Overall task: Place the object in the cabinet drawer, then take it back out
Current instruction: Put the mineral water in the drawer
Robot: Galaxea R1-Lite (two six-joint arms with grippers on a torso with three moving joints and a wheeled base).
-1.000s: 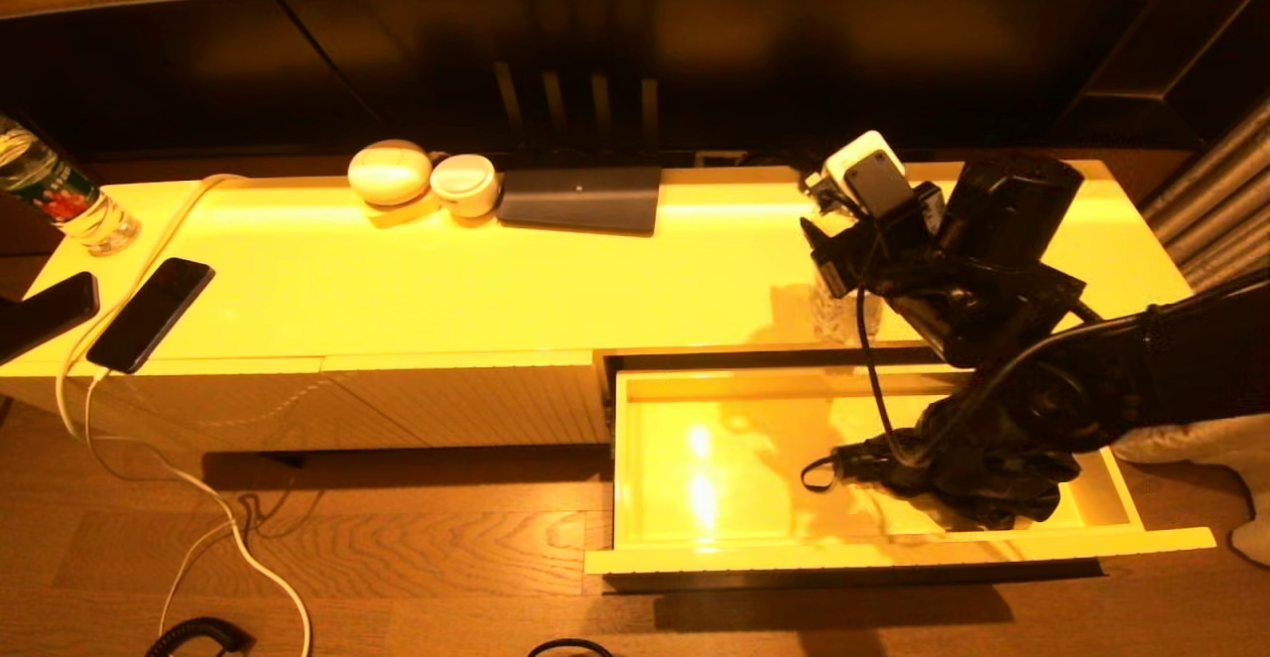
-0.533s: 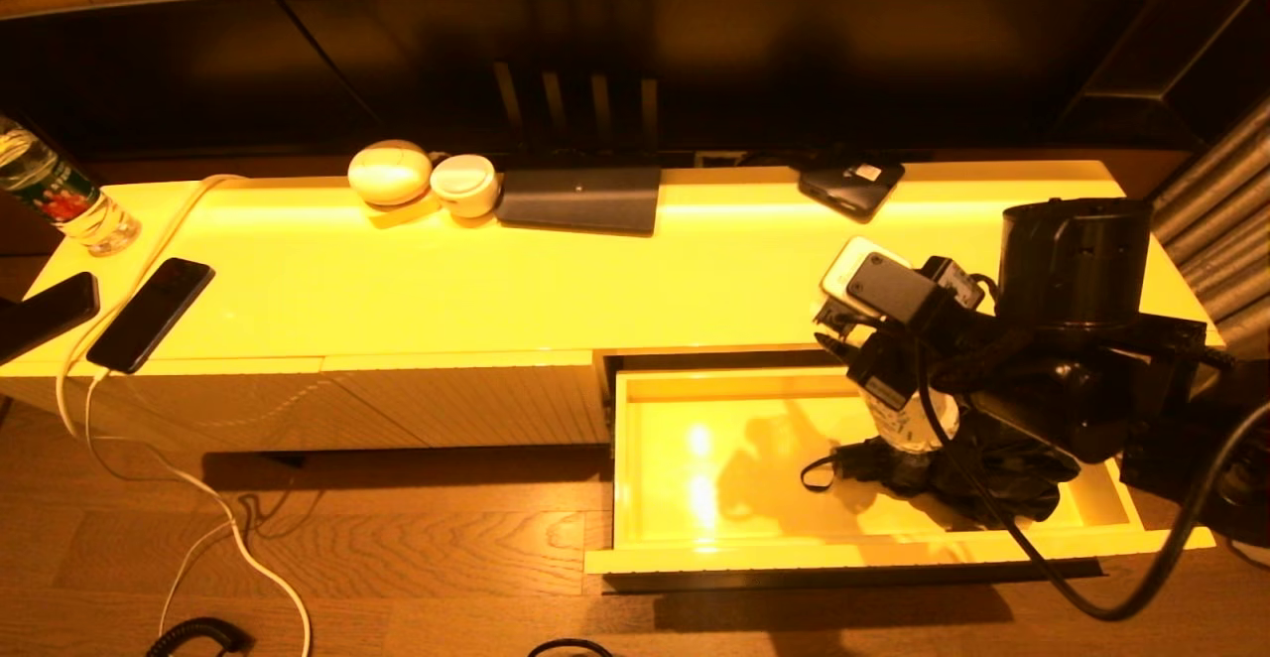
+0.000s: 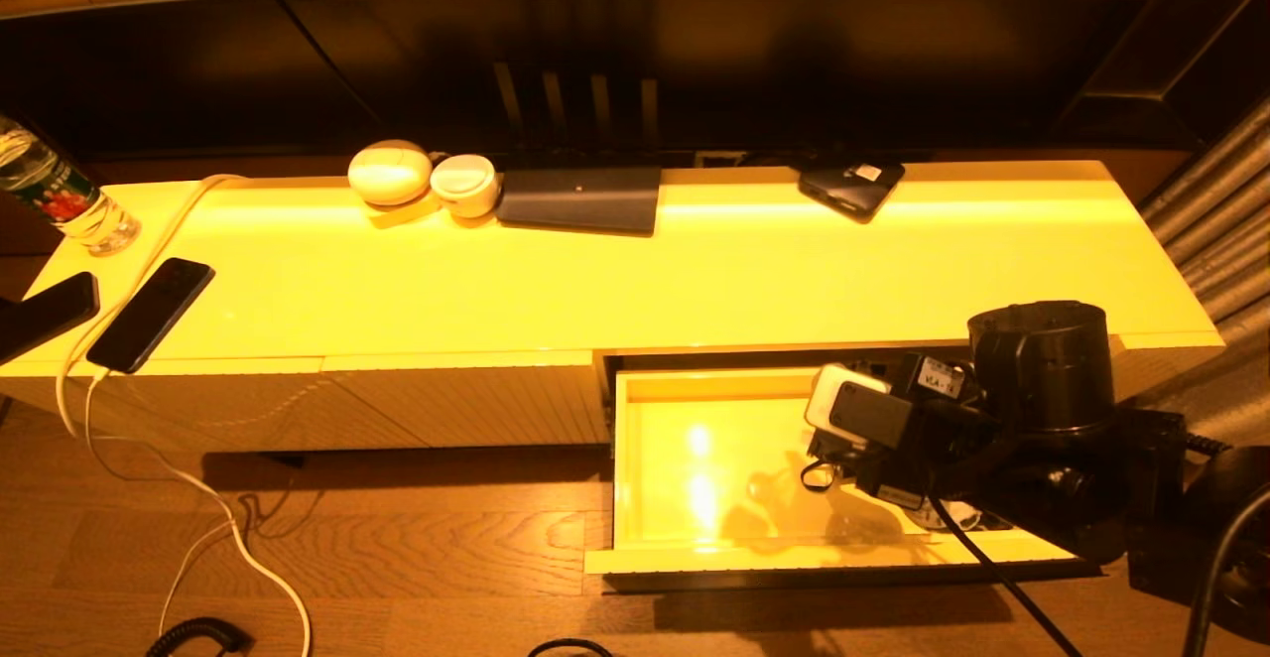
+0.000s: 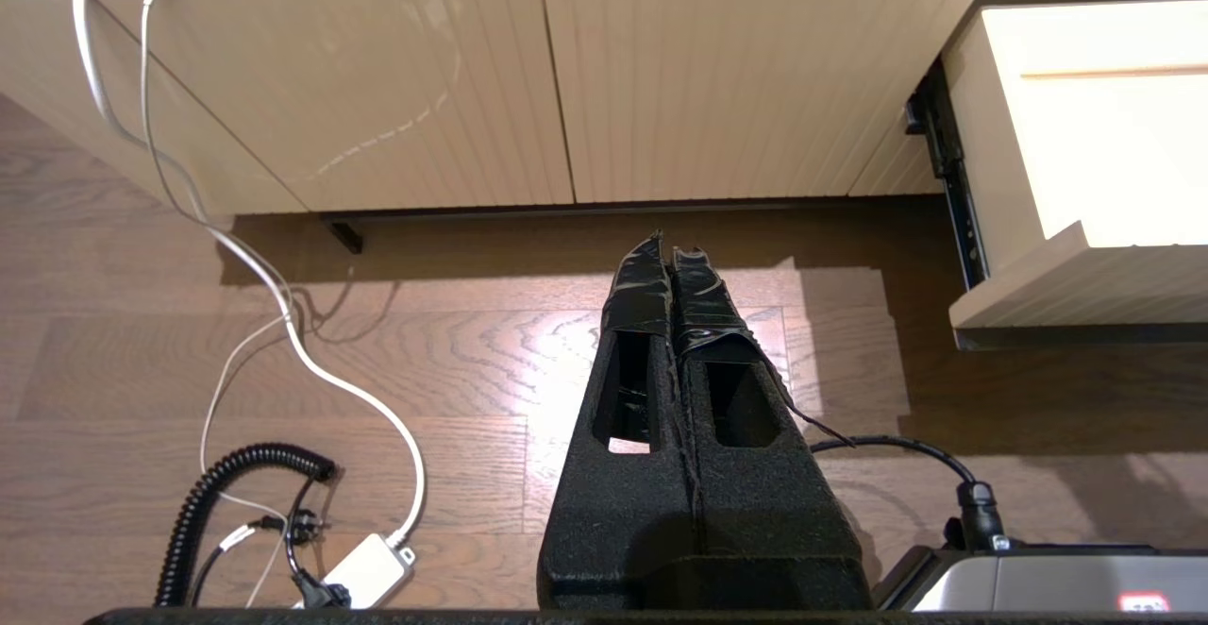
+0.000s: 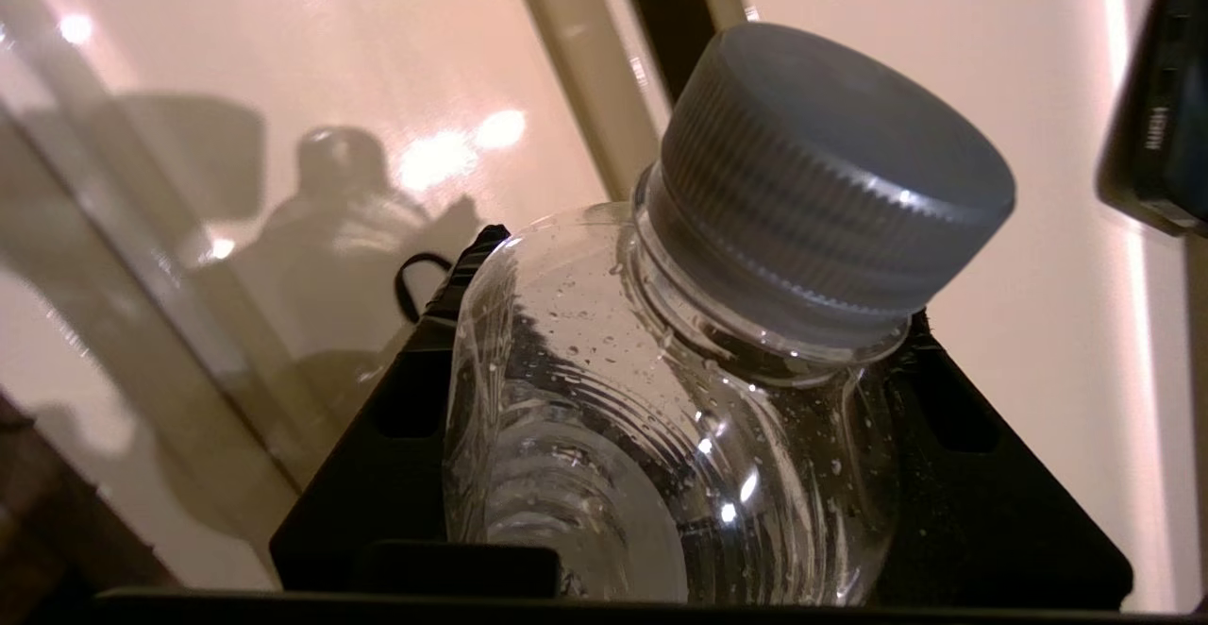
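In the head view the cabinet drawer (image 3: 695,468) stands pulled out below the right part of the long cabinet top (image 3: 595,280); the right gripper (image 3: 843,463) hangs over the drawer's right half, its wrist hiding most of what it carries, though a bit of the clear bottle (image 3: 933,516) shows beneath it, above the glossy drawer floor; two phones (image 3: 149,315) lie at the top's left end beside a second bottle (image 3: 60,200), with two white round cases (image 3: 427,179), a dark flat pad (image 3: 580,198) and a small black device (image 3: 851,188) along the back edge. In the left wrist view the left gripper (image 4: 672,257) hangs parked above the wooden floor (image 4: 453,361) in front of the ribbed front panels (image 4: 472,77), its fingers pressed together; a white cable (image 4: 283,323) trails across the boards. In the right wrist view the bottle (image 5: 661,436) sits pinched between the two dark fingers (image 5: 981,493), its grey ribbed cap (image 5: 821,181) tilted, droplets on the inside of the clear wall; the glossy surface behind carries the bottle's shadow.
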